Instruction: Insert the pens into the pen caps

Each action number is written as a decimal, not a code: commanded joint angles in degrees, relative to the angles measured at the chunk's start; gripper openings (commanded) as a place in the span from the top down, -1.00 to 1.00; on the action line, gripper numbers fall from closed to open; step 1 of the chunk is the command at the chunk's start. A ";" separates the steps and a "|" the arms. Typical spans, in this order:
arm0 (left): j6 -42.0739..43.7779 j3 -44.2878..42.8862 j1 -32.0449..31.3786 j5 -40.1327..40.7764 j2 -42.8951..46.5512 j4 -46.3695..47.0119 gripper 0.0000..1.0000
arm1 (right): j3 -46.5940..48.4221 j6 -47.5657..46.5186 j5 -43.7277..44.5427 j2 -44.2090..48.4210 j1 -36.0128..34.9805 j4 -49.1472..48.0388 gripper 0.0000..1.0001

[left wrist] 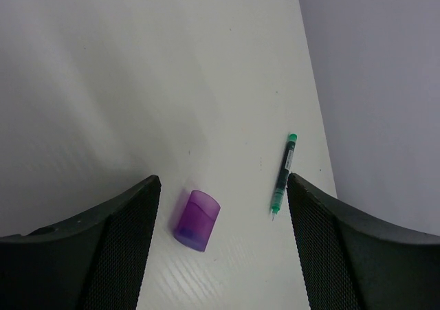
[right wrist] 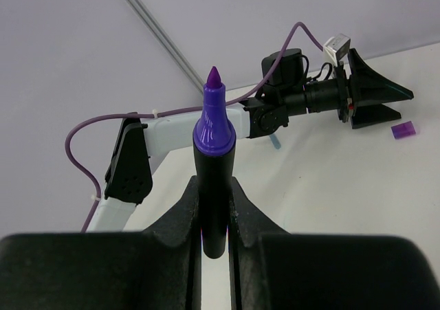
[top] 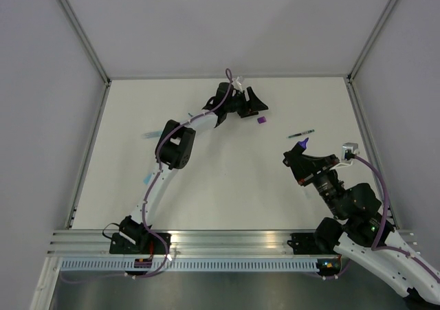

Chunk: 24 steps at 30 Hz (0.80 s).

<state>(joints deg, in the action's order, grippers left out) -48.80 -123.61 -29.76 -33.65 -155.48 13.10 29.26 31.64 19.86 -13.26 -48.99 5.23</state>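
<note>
Top view: you see left gripper [top: 256, 109] far out on table [top: 227, 179], purple cap [top: 260, 120] just beside its tips. Right gripper [top: 297, 153] holds marker [top: 303, 144]; green pen [top: 301, 133] lies near.

Left wrist: jaws spread wide, nothing grasped. Cap lies between fingers, green pen near right one.

Right wrist: jaws clenched on marker, purple tip up. Cap well ahead, beside left gripper.

We see the purple cap [left wrist: 196, 220] as translucent, glossy plastic. The table [left wrist: 137, 83] is white and matt, with faint grain. The fingers [left wrist: 127, 255] of the left gripper [left wrist: 223, 179] are black with fine dotted texture. The marker [right wrist: 214, 159] looks like smooth plastic.
</note>
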 commanded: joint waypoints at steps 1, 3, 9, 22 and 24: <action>-3.68 -1.02 -0.48 -2.56 -1.58 0.78 -0.60 | -0.34 0.44 -0.35 0.51 -0.05 -0.23 1.00; -3.76 -0.93 -0.56 -3.43 -1.76 0.96 -0.61 | -0.43 0.27 -0.26 0.34 -0.05 -0.22 1.00; -3.68 -2.07 -1.35 -6.86 -2.64 0.96 -0.71 | -0.43 0.18 -0.08 0.42 -0.14 -0.05 1.00; 3.09 -2.69 -3.29 -14.51 -2.02 -4.05 -0.76 | -0.43 0.27 -0.17 0.69 -0.05 0.04 1.00; 4.76 -2.69 -3.90 -15.74 -1.93 -5.19 -0.76 | -0.51 0.27 -0.08 0.69 -0.05 0.04 1.00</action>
<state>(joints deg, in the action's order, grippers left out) -48.21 -124.46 -32.51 -45.36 -156.07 11.00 28.84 31.68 19.79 -13.17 -48.99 5.28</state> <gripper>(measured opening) 0.877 0.168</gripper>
